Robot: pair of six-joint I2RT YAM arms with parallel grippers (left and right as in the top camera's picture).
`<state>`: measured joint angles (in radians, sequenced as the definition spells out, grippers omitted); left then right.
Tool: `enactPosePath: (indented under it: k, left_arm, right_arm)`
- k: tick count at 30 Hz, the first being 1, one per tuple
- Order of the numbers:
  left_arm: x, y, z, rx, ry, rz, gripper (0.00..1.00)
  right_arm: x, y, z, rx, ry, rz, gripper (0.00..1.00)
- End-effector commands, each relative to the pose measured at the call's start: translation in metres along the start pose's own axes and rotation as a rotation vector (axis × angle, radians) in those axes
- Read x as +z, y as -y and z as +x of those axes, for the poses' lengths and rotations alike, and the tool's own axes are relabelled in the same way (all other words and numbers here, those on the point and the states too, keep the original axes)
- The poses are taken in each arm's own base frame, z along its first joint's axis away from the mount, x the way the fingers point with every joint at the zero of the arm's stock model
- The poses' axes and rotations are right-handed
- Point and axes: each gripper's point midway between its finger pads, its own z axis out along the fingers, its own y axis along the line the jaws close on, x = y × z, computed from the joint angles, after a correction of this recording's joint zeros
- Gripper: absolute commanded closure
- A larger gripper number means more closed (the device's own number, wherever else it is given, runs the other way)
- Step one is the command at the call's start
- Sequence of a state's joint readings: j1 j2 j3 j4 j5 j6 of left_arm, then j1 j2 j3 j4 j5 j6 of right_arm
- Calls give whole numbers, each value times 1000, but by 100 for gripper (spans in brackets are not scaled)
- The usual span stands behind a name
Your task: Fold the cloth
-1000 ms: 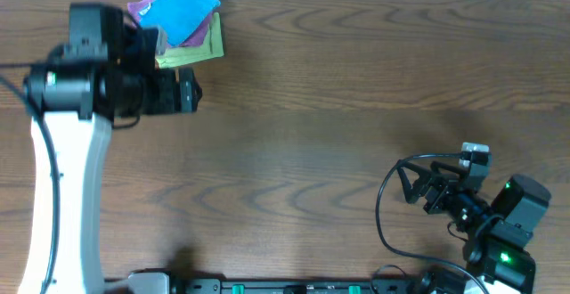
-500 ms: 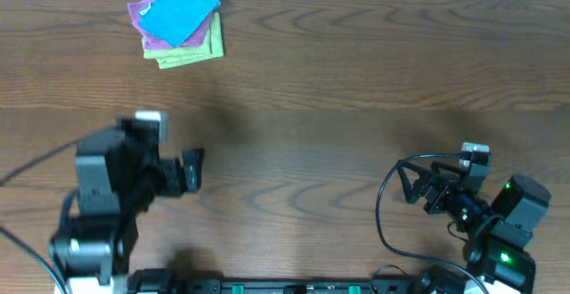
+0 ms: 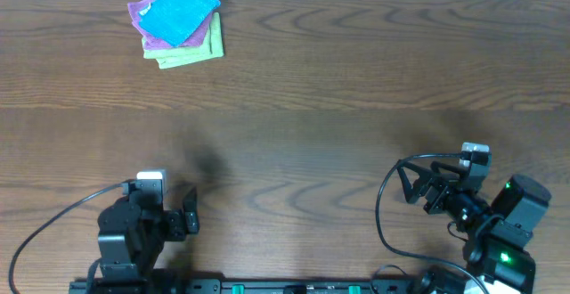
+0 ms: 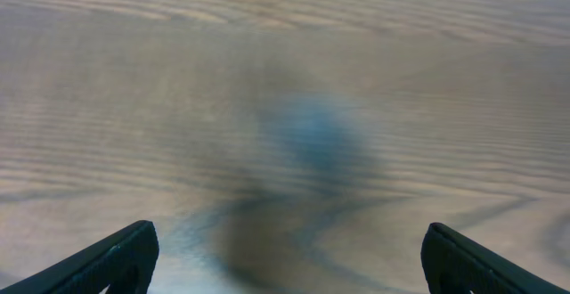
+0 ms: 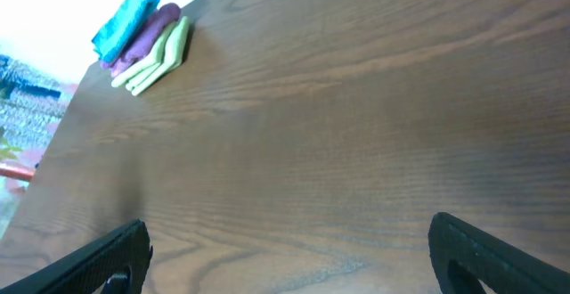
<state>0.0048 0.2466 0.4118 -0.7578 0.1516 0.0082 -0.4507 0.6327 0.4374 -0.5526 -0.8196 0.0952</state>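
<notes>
The sky-blue cloth (image 3: 181,12) lies folded on top of a small stack at the table's far left corner; it also shows in the right wrist view (image 5: 125,22) at top left. My left gripper (image 3: 189,222) is open and empty near the front left edge, far from the cloth; its view (image 4: 285,263) shows only blurred bare wood between the fingers. My right gripper (image 3: 411,187) is open and empty at the front right; its view (image 5: 285,254) shows bare wood between the fingers.
A purple cloth (image 3: 140,15) and a light green cloth (image 3: 190,52) lie under the blue one, also seen in the right wrist view as purple (image 5: 147,34) and green (image 5: 160,58). The wooden table (image 3: 338,107) spreads between the arms and the stack.
My left arm has pulled back from beside the cloth stack to the front left edge of the table. The stack and the right arm have not moved.
</notes>
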Motion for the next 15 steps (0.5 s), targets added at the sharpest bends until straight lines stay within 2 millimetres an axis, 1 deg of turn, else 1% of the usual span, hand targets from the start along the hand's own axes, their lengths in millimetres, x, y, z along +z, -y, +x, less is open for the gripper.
enactPosePath:
  k: [1, 7, 15]
  left_arm:
    - [4, -14, 9, 17, 16, -77, 4]
    - [14, -17, 26, 16, 6, -82, 5]
    - [22, -19, 39, 16, 7, -84, 5]
  right_arm:
    - [-1, -2, -1, 4, 5, -14, 1]
    - [-1, -2, -1, 4, 5, -14, 1]
    - [-1, -2, -1, 4, 5, -14, 1]
